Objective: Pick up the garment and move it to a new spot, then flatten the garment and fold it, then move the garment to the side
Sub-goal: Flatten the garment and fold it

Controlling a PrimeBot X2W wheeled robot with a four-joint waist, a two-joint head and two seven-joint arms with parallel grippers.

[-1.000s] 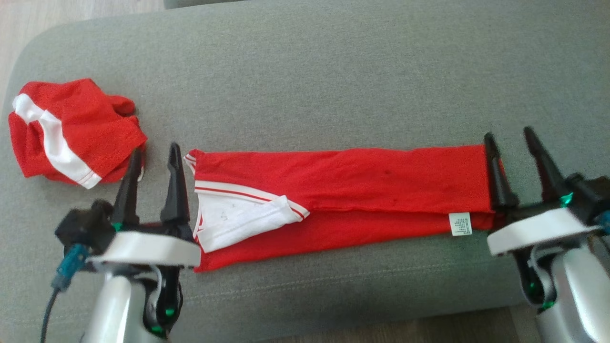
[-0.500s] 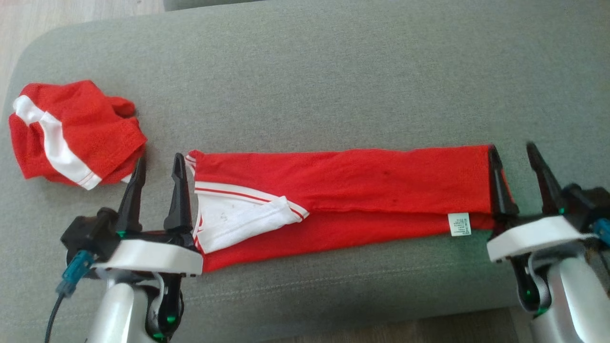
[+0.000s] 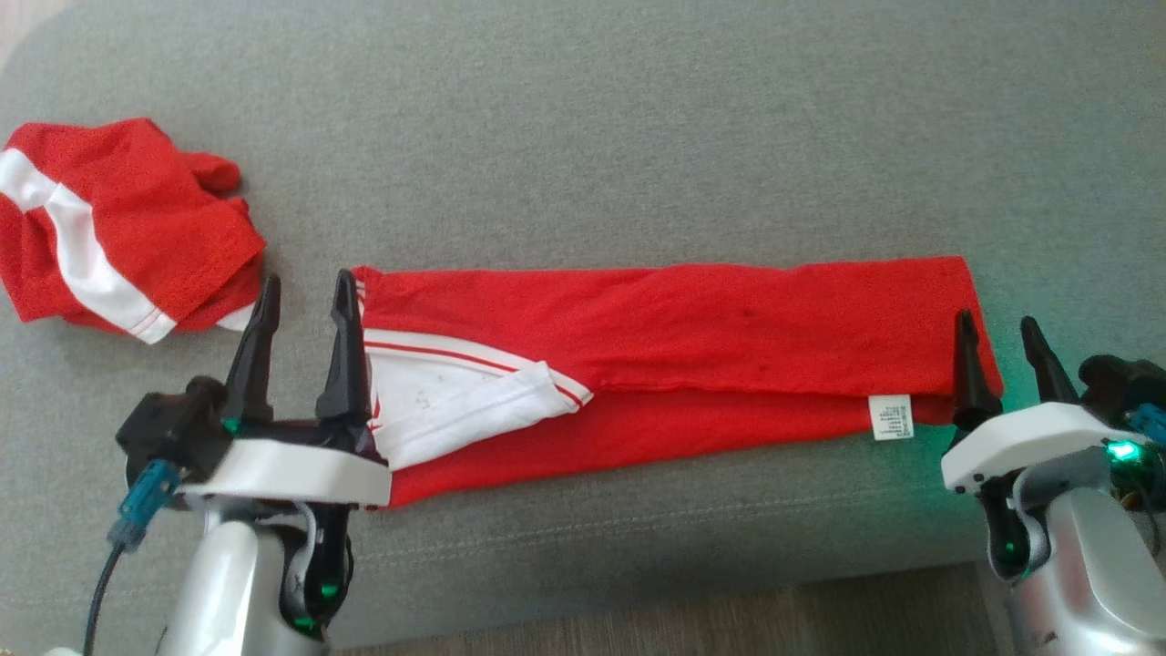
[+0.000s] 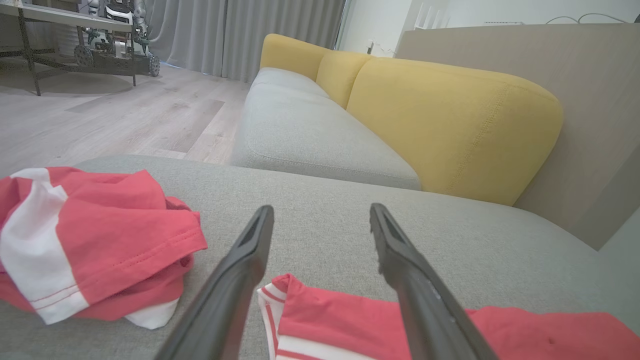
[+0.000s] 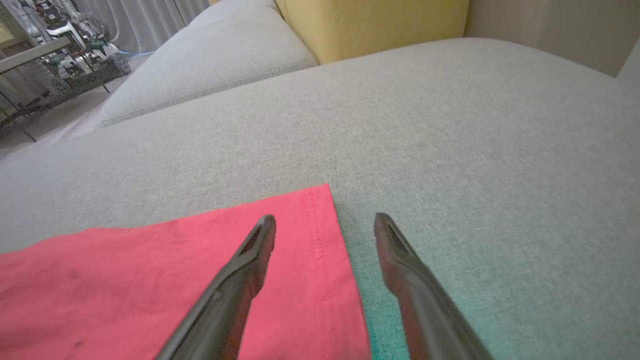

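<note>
A red garment with white trim (image 3: 656,328) lies folded into a long strip across the grey cushion (image 3: 583,137); its white collar panel (image 3: 446,410) is at the left end and a small white label (image 3: 891,416) sits near the right end. My left gripper (image 3: 305,284) stands open at the strip's left end, its fingers astride the striped corner (image 4: 280,300). My right gripper (image 3: 997,321) is open at the right end, one finger above the red hem (image 5: 320,240), the other over bare cushion. Neither holds cloth.
A second red and white garment (image 3: 109,228) lies crumpled at the cushion's left, close beside my left gripper, and appears again (image 4: 90,240) in the left wrist view. A yellow sofa back (image 4: 450,125) rises beyond. The cushion's front edge (image 3: 638,583) runs just below the strip.
The head camera has shifted, so the whole scene sits differently. My right gripper has come down at the strip's right end. The left gripper has hardly moved.
</note>
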